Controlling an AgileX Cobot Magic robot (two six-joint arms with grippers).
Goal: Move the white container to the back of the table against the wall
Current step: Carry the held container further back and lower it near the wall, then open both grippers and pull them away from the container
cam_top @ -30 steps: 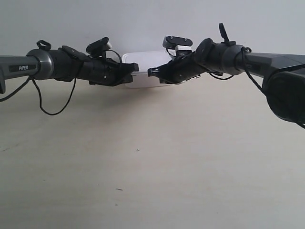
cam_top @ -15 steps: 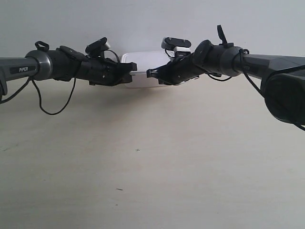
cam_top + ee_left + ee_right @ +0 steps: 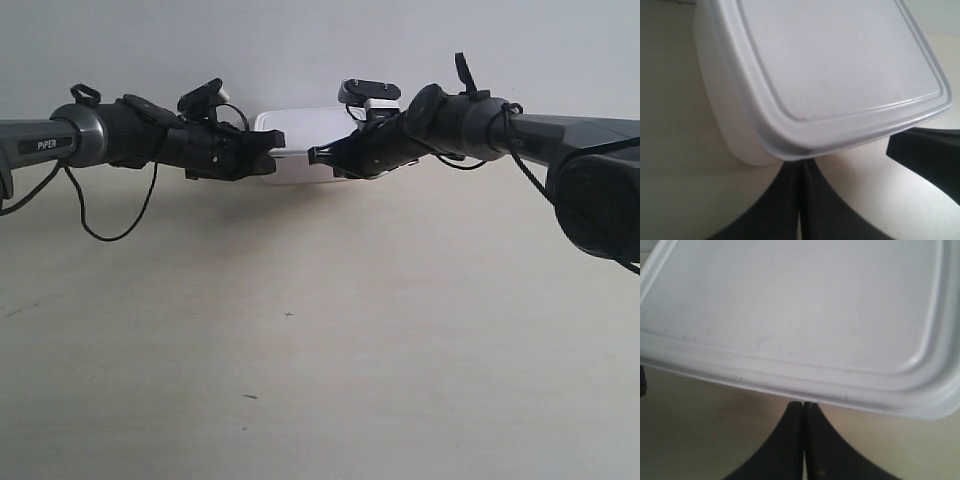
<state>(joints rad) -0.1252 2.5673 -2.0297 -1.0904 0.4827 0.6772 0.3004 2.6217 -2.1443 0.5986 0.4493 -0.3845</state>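
The white container (image 3: 305, 133) lies at the far side of the table (image 3: 320, 330), close to the wall (image 3: 320, 50); whether it touches the wall I cannot tell. In the left wrist view a rounded corner of the container (image 3: 830, 65) shows, and my left gripper (image 3: 800, 165) is shut with its tips under the lid's rim at that corner. My right gripper (image 3: 803, 405) is also shut, tips against the long front rim of the container (image 3: 800, 315). In the exterior view the gripper at the view's left (image 3: 278, 150) and the gripper at the view's right (image 3: 314, 155) meet at the box's front.
The other gripper's black finger (image 3: 927, 155) shows beside the corner in the left wrist view. A loose black cable (image 3: 110, 225) hangs from the arm at the exterior view's left. The pale tabletop stretches toward the camera with tiny dark specks (image 3: 288, 315).
Both arms and the container have hardly shifted. Both grippers stay shut against the box's front.
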